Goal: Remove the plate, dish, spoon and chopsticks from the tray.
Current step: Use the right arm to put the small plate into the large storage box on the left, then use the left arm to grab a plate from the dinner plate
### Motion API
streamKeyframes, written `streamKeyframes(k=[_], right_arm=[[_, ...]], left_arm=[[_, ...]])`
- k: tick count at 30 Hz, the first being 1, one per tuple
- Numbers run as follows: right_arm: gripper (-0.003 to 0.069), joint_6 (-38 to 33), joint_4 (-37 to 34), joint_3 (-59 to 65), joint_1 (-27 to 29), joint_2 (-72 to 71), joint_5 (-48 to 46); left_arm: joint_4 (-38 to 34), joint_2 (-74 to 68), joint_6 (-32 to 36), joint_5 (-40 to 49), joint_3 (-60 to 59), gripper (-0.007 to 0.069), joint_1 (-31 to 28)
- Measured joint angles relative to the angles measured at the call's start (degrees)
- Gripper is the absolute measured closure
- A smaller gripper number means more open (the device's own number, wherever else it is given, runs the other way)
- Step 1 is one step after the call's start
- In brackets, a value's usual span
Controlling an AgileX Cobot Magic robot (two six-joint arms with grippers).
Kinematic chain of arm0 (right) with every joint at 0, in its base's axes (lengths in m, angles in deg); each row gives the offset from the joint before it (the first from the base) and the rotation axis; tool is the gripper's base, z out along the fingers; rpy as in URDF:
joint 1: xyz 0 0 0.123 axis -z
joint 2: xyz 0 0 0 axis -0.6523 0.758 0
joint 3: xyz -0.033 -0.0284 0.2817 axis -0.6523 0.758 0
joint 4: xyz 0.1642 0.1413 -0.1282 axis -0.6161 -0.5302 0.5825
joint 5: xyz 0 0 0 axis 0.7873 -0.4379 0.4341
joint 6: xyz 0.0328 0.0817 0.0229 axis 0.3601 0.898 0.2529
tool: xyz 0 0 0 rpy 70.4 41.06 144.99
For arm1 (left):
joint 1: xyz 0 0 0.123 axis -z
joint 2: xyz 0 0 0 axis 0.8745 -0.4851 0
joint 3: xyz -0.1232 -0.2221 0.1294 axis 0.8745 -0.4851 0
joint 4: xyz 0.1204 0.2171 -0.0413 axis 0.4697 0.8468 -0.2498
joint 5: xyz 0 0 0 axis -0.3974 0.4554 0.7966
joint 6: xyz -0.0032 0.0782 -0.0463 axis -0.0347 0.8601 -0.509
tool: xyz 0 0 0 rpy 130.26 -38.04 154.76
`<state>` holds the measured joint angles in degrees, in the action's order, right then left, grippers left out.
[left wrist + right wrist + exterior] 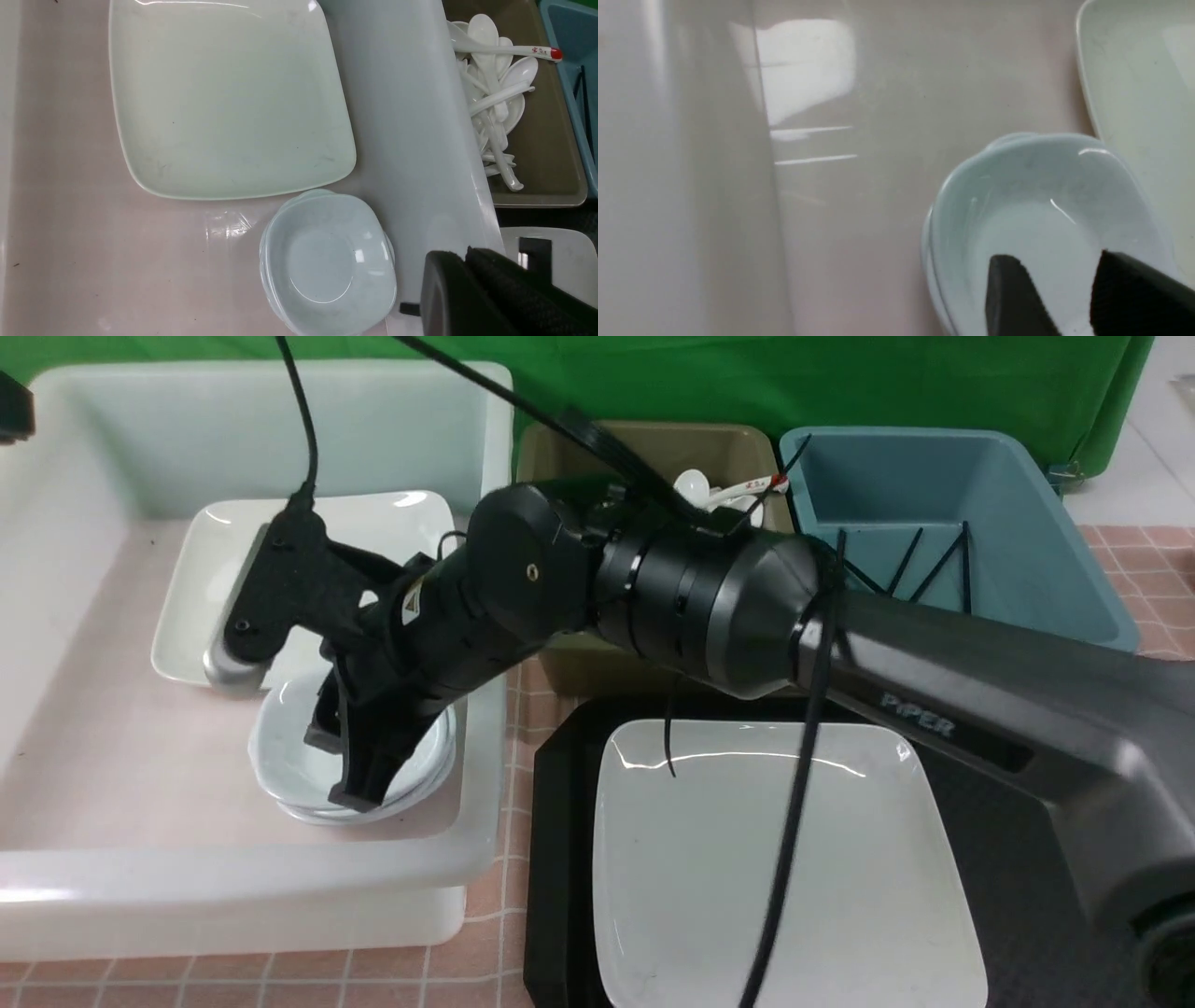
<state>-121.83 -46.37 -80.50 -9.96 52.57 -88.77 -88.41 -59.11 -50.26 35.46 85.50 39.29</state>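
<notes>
The dish (327, 261) lies atop a stack in the white tub (233, 877) left of the tray (555, 859). The right fingers (1008, 298) stand apart over it, gripping nothing. Spoons (490, 60) lie in the olive tub (546, 154) and chopsticks (964, 569) in the blue tub (1074, 523), both beyond the tray. Only the plate (766, 877) lies on the tray, so it seems the last job. The left fingers (444, 289) are closed and empty.

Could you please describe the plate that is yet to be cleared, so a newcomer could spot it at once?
Find the black tray right of the white tub. The large white square plate lies on it, alone. Its twin sits inside the tub beside small dishes.
</notes>
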Motion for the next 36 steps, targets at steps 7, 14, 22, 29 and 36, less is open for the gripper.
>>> streamKeyframes(k=[7,14,22,29,36], right_arm=[[0.0513,8.70,3.50,-0.05,-0.51,-13.50,-16.34],[0.0629,21.37,15.74,-0.10,-0.51,-29.52,-32.75],[0.0629,32.09,26.81,5.86,-0.46,-45.38,-32.75],[0.0629,40.27,27.27,22.48,5.67,-60.95,-32.75],[0.0629,44.34,27.80,46.71,17.40,-73.03,-32.75]], left_arm=[[0.00,0.00,0.00,-0.14,0.00,0.0606,0.00],[0.00,0.00,0.00,-0.24,0.00,0.0606,0.00],[-1.97,0.00,-0.05,0.68,0.00,0.0606,0.39],[-1.74,0.00,-0.05,1.14,0.00,0.0606,12.13],[7.56,0.00,-2.21,1.20,-0.05,0.0606,33.67]])
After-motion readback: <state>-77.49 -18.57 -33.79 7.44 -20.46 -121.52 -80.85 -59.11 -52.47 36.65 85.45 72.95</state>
